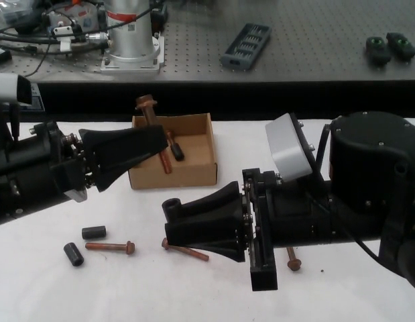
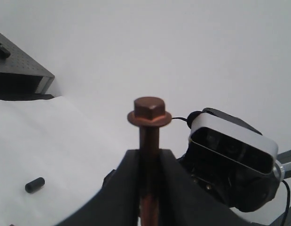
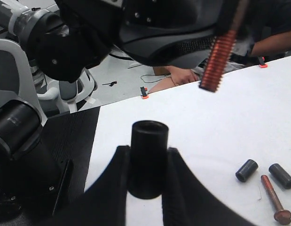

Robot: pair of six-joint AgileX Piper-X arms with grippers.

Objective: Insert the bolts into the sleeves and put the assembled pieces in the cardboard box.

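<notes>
Right end effector (image 3: 149,157) clasps upright sleeve (image 3: 149,134); left end effector (image 2: 149,157) clasps bolt (image 2: 149,112) head-up.

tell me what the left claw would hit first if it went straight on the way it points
Likely the right arm's silver camera; the left claw, holding a bolt, seems to pass above the cardboard box. Height is unclear.

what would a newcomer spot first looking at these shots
The copper-coloured bolt clamped in the left claw, head sticking out, beside the cardboard box. Next, the black sleeve gripped in the right claw, nearer the high camera, open end out. Three spare bolts and two loose sleeves lie on the white bench.
</notes>
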